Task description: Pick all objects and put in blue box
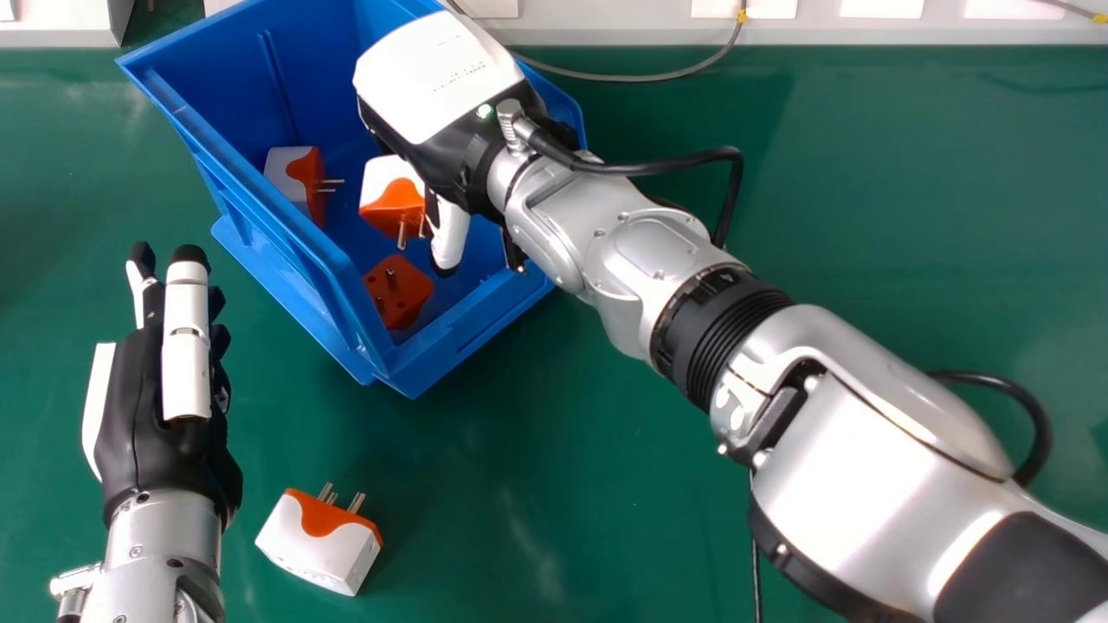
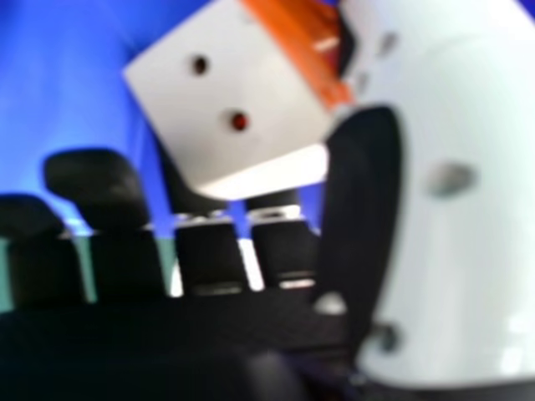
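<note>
A green desk [image 1: 563, 484] spreads across the head view, a pale ledge [image 1: 866, 36] running along its far side. A grey cable [image 1: 658, 78] curves over both (a yellow band [image 1: 742, 16] round it), and another cable [image 1: 1069, 9] crosses the ledge at far right.

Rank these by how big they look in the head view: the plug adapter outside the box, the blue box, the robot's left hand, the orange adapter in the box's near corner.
1. Blue box, partly covered by the right arm
2. Left hand
3. Outside adapter
4. Orange adapter
</note>
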